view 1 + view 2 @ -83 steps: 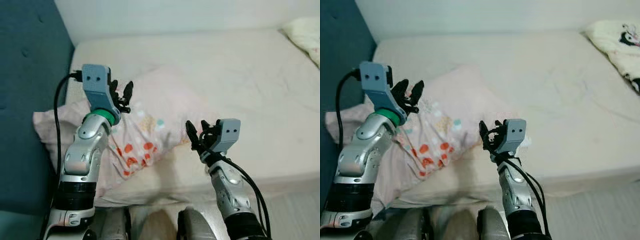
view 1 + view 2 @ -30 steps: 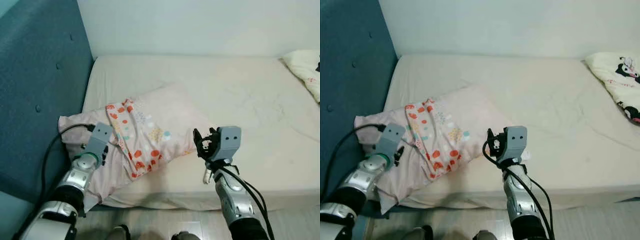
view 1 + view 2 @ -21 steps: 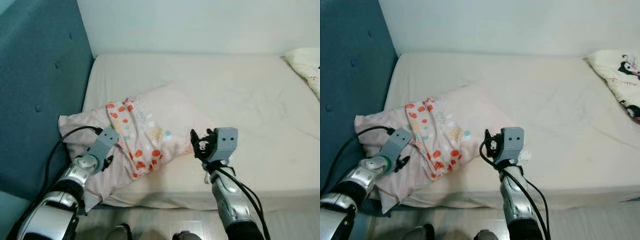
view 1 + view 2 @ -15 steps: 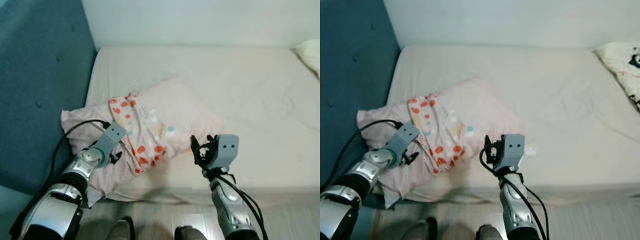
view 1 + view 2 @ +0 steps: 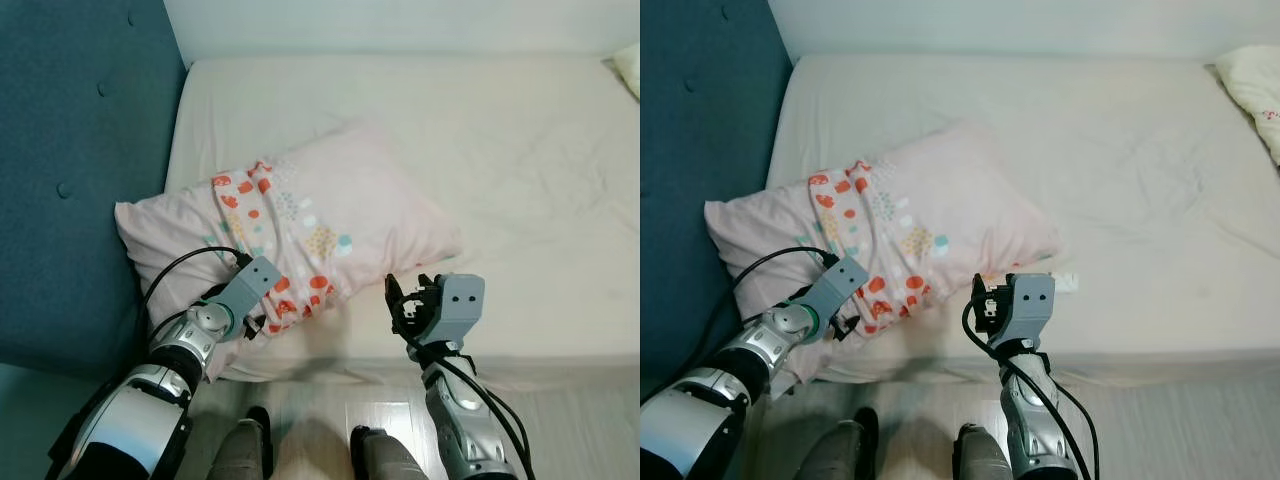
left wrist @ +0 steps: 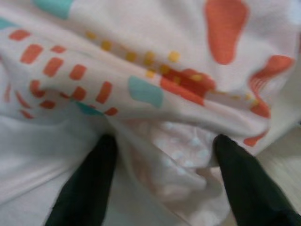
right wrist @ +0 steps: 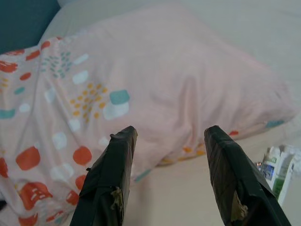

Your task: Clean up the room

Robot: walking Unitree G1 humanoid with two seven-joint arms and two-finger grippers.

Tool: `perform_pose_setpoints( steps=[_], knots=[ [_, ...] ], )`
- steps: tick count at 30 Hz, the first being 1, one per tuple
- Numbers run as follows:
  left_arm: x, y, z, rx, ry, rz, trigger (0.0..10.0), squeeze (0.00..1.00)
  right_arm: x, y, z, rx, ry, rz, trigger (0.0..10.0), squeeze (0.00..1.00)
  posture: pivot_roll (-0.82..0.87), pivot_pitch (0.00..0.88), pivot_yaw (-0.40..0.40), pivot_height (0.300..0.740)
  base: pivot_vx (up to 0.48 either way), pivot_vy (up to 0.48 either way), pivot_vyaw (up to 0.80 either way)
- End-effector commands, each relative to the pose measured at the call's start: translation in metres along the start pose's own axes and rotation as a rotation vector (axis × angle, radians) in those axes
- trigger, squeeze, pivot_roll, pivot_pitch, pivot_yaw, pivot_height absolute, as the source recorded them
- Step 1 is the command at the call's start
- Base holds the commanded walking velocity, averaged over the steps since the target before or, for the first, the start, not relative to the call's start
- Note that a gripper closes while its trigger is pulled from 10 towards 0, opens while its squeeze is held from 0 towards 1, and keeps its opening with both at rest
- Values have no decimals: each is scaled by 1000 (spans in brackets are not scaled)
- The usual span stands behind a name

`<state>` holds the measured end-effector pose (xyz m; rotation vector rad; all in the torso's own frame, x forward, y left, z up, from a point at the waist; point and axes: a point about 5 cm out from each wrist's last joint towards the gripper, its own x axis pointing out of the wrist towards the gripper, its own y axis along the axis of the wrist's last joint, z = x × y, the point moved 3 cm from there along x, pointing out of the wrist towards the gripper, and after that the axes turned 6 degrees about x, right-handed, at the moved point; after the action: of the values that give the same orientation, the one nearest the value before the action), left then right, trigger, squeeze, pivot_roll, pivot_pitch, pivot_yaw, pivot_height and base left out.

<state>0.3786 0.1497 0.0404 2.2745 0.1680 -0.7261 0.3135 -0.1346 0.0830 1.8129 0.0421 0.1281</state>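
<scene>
A pink pillow (image 5: pixel 300 225), printed with red, orange and teal shapes, lies near the front left corner of a cream bed (image 5: pixel 520 150), its left end against a teal headboard (image 5: pixel 70 150). The left gripper (image 5: pixel 255 325) presses into the pillow's front edge; in the left wrist view its fingers (image 6: pixel 89 186) stand apart with a fold of the patterned fabric bunched between them, though a firm grip cannot be confirmed. The right gripper (image 5: pixel 405 305) hovers just off the bed's front edge, in front of the pillow's right end, its fingers (image 7: pixel 110 174) spread wide and holding nothing. A small white packet (image 5: pixel 1065 282) lies on the bed just beside the pillow's right corner. A second, cream pillow (image 5: pixel 1252 85) sits at the bed's far right end.
</scene>
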Motion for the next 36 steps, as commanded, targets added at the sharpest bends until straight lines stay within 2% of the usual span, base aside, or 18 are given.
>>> perform_pose_setpoints(
  steps=[1, 2, 10, 13, 17, 18, 21, 22, 23, 25, 27, 29, 30, 31, 33, 34, 35, 36],
  knots=[
    [-1, -22, 12, -13, -19, -66, 4980, 0, -7, -8, 3, 5, -15, -34, 10000, 0, -14, 310, 74, 740, 0, 0, 0],
    [-2, -23, 13, -26, -9, -65, 0, 0, -8, -8, 4, 3, -15, -38, 10000, 0, -16, 307, 71, 740, 0, 0, 0],
    [-3, -27, 8, -110, 28, -33, 0, 0, -7, -6, 6, -4, -14, -38, 10000, 0, -14, 293, 65, 740, 0, 0, 0],
    [-6, -29, 11, -156, -20, 27, 0, 0, -1, -1, 7, -10, -11, -31, 10000, 0, -6, 279, 58, 740, 0, 0, 0],
    [-8, -25, 10, -173, -36, 79, 0, 0, 1, 1, 8, -13, -11, -30, 10000, 0, 3, 273, 53, 740, 0, 0, 0],
    [-9, -20, 5, -184, -26, 117, 0, 0, 2, 2, 9, -14, -12, -30, 10000, 0, 7, 269, 51, 740, 0, 0, 0],
    [-24, 19, -31, -211, 98, 331, 0, 0, 9, 8, 12, -18, -14, -21, 10000, 0, 18, 255, 41, 740, 0, 0, 0],
    [-24, 19, -31, -211, 98, 331, 0, 0, 9, 8, 12, -18, -14, -21, 10000, 0, 18, 255, 41, 740, 0, 0, 0],
    [-28, 28, -38, -209, 125, 375, 0, 0, 10, 10, 12, -19, -13, -17, 10000, 0, 18, 255, 41, 740, 0, 0, 0],
    [-28, 28, -38, -209, 125, 375, 0, 0, 10, 10, 12, -19, -13, -17, 10000, 0, 18, 255, 41, 740, 0, 0, 0],
    [-48, 60, -65, -209, 225, 518, 0, 0, 16, 14, 11, -24, 0, -9, 10000, 0, 25, 242, 31, 740, 0, 0, 0],
    [-48, 60, -65, -209, 225, 518, 0, 0, 16, 14, 11, -24, 0, -9, 10000, 0, 25, 242, 31, 740, 0, 0, 0],
    [-63, 79, -80, -192, 288, 605, 0, 0, 19, 16, 11, -26, 7, -6, 10000, 0, 28, 235, 27, 740, 0, 0, 0],
    [-63, 79, -80, -192, 288, 605, 0, 0, 19, 16, 11, -26, 7, -6, 10000, 0, 28, 235, 27, 740, 0, 0, 0],
    [-92, 108, -100, -189, 376, 732, 0, 0, 23, 17, 10, -28, 15, -2, 10000, 0, 27, 227, 26, 740, 0, 0, 0],
    [-92, 108, -100, -189, 376, 732, 0, 0, 23, 17, 10, -28, 15, -2, 10000, 0, 27, 227, 26, 740, 0, 0, 0],
    [-99, 114, -104, -198, 394, 758, 0, 0, 23, 17, 9, -27, 15, -2, 10000, 0, 26, 226, 27, 740, 0, 0, 0],
    [-112, 126, -122, -268, 477, 795, 0, 0, 22, 16, 9, -27, 16, -9, 10000, 0, 27, 221, 26, 740, 0, 0, 0]
  ],
)
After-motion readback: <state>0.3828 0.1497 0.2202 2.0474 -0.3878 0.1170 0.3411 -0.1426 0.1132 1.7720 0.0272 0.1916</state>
